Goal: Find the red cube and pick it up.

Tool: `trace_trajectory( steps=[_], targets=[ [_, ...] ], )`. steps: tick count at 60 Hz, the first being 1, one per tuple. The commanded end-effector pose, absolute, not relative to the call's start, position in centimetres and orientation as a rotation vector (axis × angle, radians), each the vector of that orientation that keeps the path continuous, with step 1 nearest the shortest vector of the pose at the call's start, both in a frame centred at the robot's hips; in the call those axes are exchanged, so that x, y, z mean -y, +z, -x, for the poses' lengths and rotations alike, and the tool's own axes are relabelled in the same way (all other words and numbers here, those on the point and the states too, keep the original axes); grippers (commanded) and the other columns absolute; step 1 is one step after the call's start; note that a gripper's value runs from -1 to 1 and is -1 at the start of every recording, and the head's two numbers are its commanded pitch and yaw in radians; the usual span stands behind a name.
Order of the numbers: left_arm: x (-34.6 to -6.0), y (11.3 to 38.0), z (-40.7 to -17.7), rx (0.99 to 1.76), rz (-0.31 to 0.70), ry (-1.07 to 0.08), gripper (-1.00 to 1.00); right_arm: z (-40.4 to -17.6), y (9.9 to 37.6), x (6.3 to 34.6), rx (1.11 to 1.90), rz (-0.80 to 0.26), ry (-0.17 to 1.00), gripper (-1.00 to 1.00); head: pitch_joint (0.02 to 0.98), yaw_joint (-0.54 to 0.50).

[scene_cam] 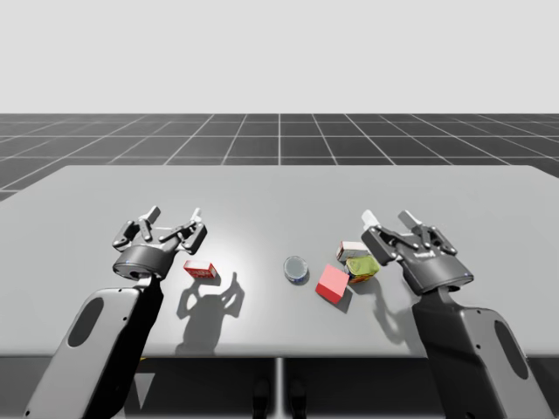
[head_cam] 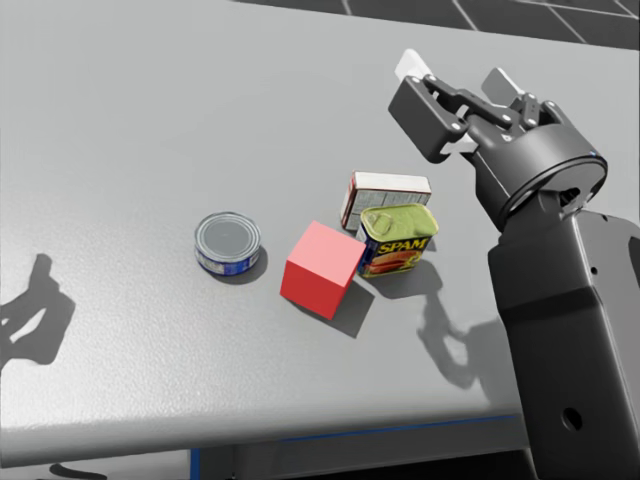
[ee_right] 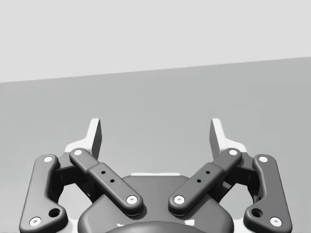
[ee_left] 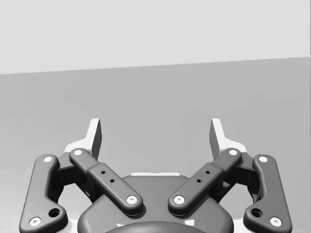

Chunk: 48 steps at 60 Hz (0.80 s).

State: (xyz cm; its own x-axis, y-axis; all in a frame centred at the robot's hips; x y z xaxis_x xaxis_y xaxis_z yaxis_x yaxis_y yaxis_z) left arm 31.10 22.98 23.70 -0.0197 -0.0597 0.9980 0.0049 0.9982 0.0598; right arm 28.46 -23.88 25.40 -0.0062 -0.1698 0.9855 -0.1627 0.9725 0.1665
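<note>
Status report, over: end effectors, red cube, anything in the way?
Left end effector open, right end effector open, both empty. Red cube on table, untouched. Yellow can crowds its right side, contact unclear.

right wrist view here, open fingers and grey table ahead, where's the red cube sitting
Observer: The red cube is not ahead of the right gripper. It lies inboard of it, nearer the front edge of the table.
Operator: anything crowding it
Observer: A yellow-green can stands close against the cube on the gripper's side. I cannot tell whether they touch.
Operator: would the left arm be nearer
Observer: No. The left gripper hovers far to the other side, by a small flat red box that is not the cube.
</note>
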Motion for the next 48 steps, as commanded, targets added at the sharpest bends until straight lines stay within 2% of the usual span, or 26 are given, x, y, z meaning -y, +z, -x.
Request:
trace_trajectory(
  steps=[1,10,25,27,29,37,48],
  targets=[
    [-22.9,23.6,-31.0,1.586,-0.04,-0.051,-1.0,-25.1,25.1,23.4,1.554,-0.246,0.06,-1.0,0.877,-0.24],
    [-22.7,23.6,-30.9,1.581,-0.034,-0.059,-1.0,-20.6,23.6,23.5,1.503,-0.289,0.179,-1.0,0.881,-0.24],
    [-22.6,23.5,-31.0,1.58,-0.04,-0.064,-1.0,-15.8,20.2,23.3,1.485,-0.304,0.308,-1.0,0.885,-0.24],
    [-22.6,23.5,-31.0,1.58,-0.04,-0.064,-1.0,-15.5,19.8,23.2,1.477,-0.317,0.315,-1.0,0.885,-0.24],
    [-22.6,23.5,-31.0,1.58,-0.04,-0.064,-1.0,-15.2,19.1,23.0,1.502,-0.323,0.341,-1.0,0.884,-0.24],
    [-22.6,23.4,-31.0,1.58,-0.042,-0.066,-1.0,-14.6,17.4,22.8,1.475,-0.363,0.386,-1.0,0.884,-0.24],
    [-22.5,23.4,-31.1,1.58,-0.045,-0.068,-1.0,-15.3,15.3,22.5,1.435,-0.384,0.433,-1.0,0.887,-0.24]
  ],
)
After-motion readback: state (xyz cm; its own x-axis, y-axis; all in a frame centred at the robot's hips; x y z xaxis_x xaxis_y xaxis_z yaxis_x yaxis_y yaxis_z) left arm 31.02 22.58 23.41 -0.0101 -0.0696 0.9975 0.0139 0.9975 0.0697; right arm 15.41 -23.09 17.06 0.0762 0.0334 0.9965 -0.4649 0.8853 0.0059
